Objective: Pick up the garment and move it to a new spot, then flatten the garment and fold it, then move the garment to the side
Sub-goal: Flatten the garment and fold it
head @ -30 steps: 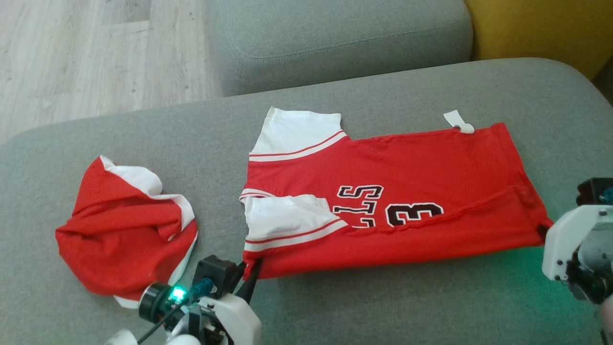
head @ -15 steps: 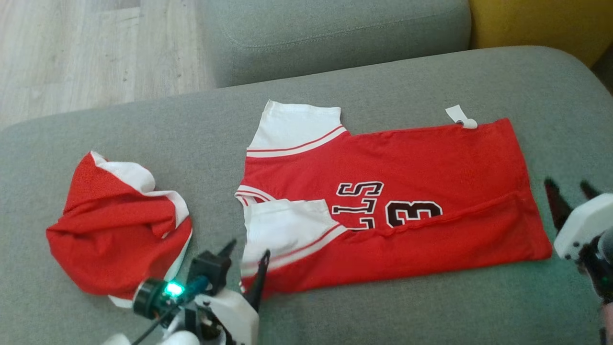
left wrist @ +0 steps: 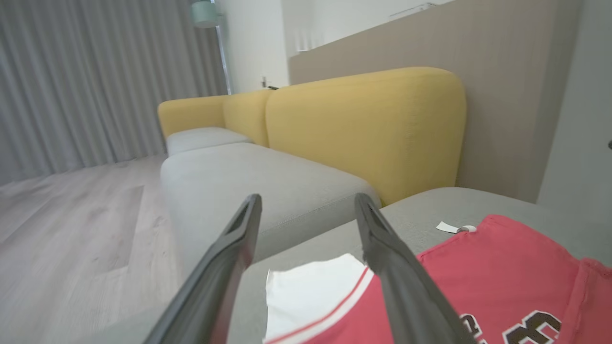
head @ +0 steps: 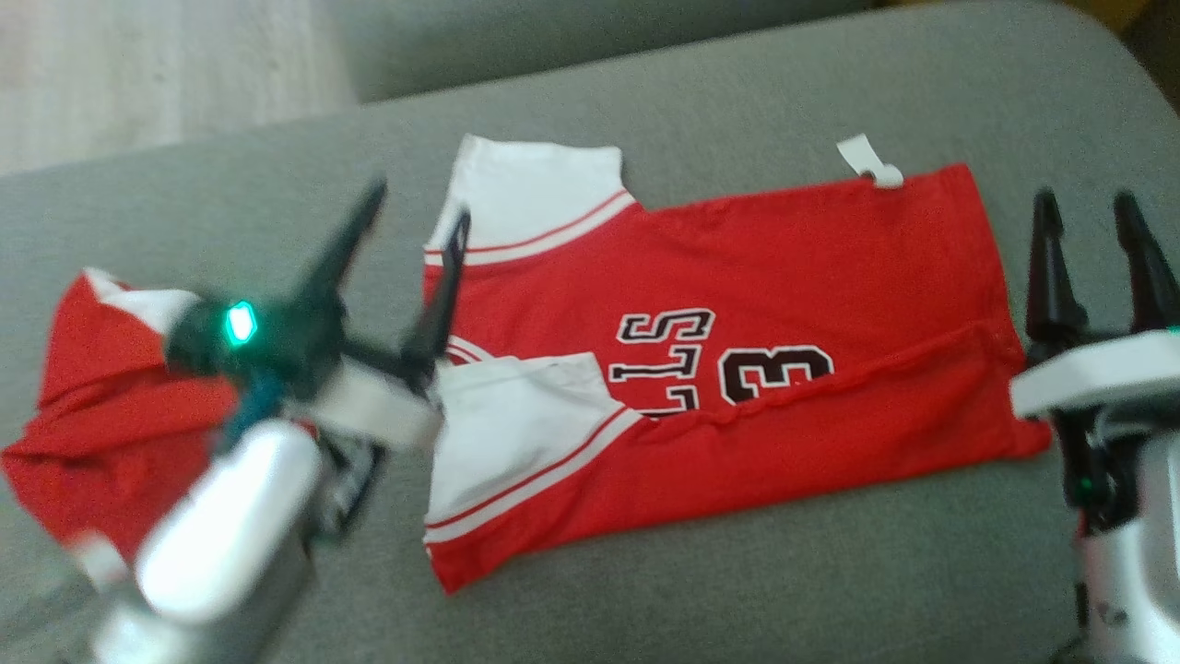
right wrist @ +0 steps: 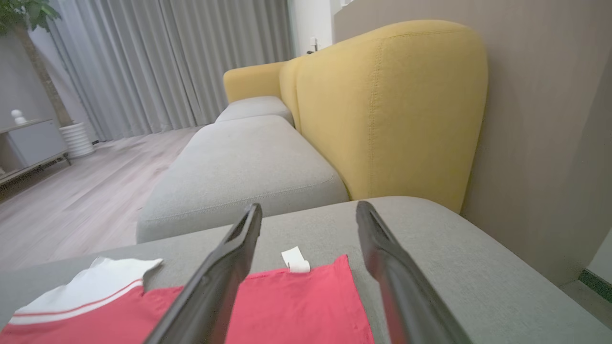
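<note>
The garment [head: 784, 304], a red jersey with white sleeves and black lettering, lies folded lengthwise and flat on the grey sofa seat [head: 737, 590]. My left gripper [head: 417, 207] hovers open above the jersey's sleeve end, blurred, with nothing between its fingers. At the jersey's hem end, my right gripper [head: 1084, 201] stands open and empty, just off the cloth. In the left wrist view the open left gripper [left wrist: 308, 203] looks over the white sleeve [left wrist: 311, 291]. In the right wrist view the open right gripper [right wrist: 310, 208] looks over the red hem [right wrist: 296, 310].
A second red and white garment [head: 83, 433] lies crumpled at the left of the seat, partly behind my left arm. A white tag [head: 867, 159] sticks out at the jersey's far edge. Another grey cushion [right wrist: 248, 162], a yellow backrest [right wrist: 392, 110] and wood floor [left wrist: 71, 229] lie beyond.
Both grippers opened and let go of the jersey's near edge, then rose away from it. The jersey stays folded. The head camera has shifted, so the whole picture sits higher.
</note>
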You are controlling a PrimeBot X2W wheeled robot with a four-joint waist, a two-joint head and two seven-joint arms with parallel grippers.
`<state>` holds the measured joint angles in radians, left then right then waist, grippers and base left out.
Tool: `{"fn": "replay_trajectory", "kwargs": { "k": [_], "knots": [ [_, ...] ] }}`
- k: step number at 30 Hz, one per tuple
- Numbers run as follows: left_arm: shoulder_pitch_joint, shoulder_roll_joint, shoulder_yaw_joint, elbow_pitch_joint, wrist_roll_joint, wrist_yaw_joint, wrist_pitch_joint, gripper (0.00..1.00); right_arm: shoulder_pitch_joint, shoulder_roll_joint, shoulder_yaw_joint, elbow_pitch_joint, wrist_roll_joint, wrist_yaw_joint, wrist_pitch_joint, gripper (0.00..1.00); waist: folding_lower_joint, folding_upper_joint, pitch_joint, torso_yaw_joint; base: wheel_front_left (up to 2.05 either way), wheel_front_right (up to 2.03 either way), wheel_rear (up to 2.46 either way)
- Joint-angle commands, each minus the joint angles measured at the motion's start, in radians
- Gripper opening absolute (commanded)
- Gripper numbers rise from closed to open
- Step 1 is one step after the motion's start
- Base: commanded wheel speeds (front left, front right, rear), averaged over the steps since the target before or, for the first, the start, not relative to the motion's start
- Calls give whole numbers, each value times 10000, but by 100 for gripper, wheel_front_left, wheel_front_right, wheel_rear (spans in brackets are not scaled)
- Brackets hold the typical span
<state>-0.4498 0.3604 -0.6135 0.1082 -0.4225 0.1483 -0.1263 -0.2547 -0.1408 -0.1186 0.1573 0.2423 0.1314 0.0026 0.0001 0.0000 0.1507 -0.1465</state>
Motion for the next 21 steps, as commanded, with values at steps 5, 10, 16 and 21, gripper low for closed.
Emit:
{"fn": "replay_trajectory", "kwargs": {
  "k": [5, 10, 16, 21],
  "knots": [
    [-2730, 1140, 248, 1112, -118, -1860, 1154, 100, -1184, 277, 639, -212, -392, -7, -335, 100, -1, 0, 1182, -907, 0, 0, 0],
    [-4761, 1495, -37, 2831, -915, -2701, 2715, 100, -1846, 524, 1065, -210, -822, -7, -621, 100, -1, 0, 1976, -1519, 0, 0, 0],
    [-6219, 1920, -1429, 3842, -2815, -2784, 4915, 100, -2356, 772, 1494, -194, -1108, -7, -691, 100, -1, 0, 2651, -2125, 0, 0, 0],
    [-6979, 2563, -2261, 4400, -3657, -2787, 5462, 100, -2570, 876, 1783, -345, -1046, -7, -753, 100, -1, 0, 3023, -2494, 0, 0, 0]
  ]
}}
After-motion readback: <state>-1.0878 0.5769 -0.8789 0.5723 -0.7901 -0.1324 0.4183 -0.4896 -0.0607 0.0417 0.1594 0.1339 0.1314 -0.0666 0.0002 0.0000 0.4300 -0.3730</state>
